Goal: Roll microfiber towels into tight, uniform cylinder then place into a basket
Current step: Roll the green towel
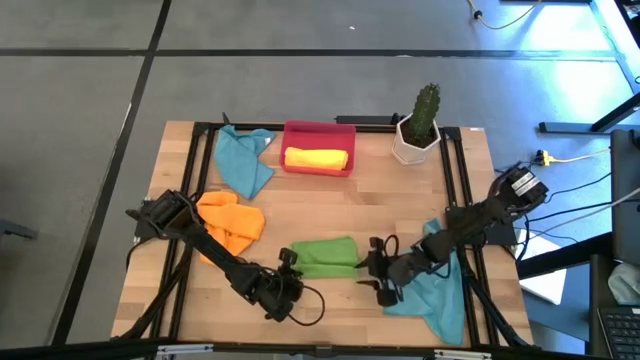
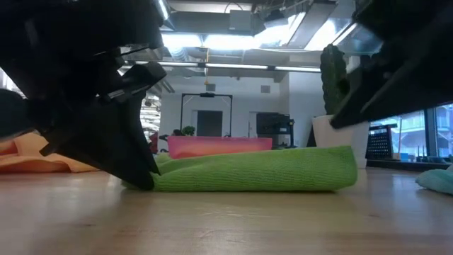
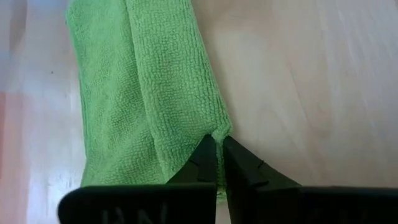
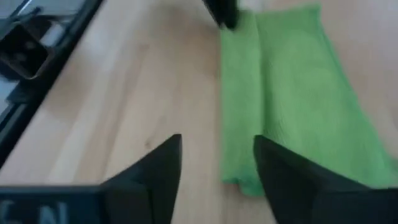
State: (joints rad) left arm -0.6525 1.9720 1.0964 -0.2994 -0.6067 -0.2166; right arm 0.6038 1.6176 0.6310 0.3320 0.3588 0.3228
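Wooden table (image 1: 330, 200) with a black frame along its edges, seen from above. Far edge, centre: red basket (image 1: 319, 148) with a yellow towel (image 1: 317, 158) inside. Beside it, toward the far right corner: white pot (image 1: 413, 142) with a cactus (image 1: 427, 108). Far left: teal towel (image 1: 243, 160), crumpled, just beside the basket. Left side: orange towel (image 1: 232, 220), crumpled. Near centre: green towel (image 1: 326, 256), folded into a long flat strip. Near right: second teal towel (image 1: 437, 295), lying loose and reaching the table's near edge.
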